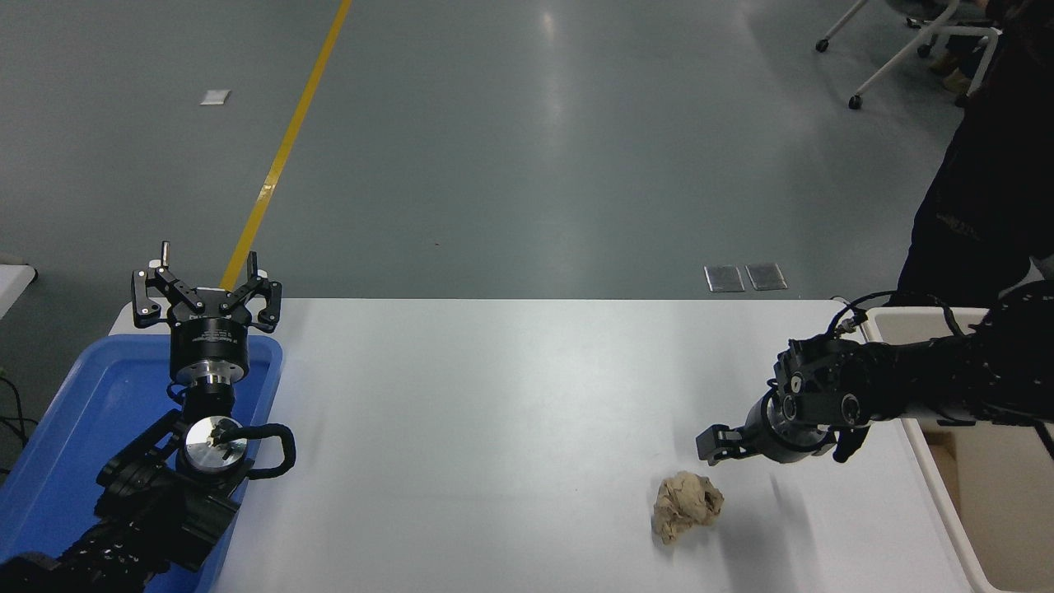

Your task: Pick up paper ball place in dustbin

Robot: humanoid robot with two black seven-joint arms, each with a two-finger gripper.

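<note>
The paper ball (687,505), a crumpled tan-brown wad, lies on the white table (494,412) at the front right. My right gripper (715,445) comes in from the right edge and points down. It hangs just behind the ball and a little to its right, apart from it, with nothing in it. I cannot tell whether it is open. The cream-beige dustbin (929,461) stands at the table's right edge, under my right arm. My left gripper (207,257) is parked at the lower left, pointing away from me, open and empty.
A shallow blue tray (74,420) sits at the table's left end under the left arm. A person in dark clothes (988,206) stands at the far right corner behind the dustbin. A wheeled chair (906,41) is on the floor beyond.
</note>
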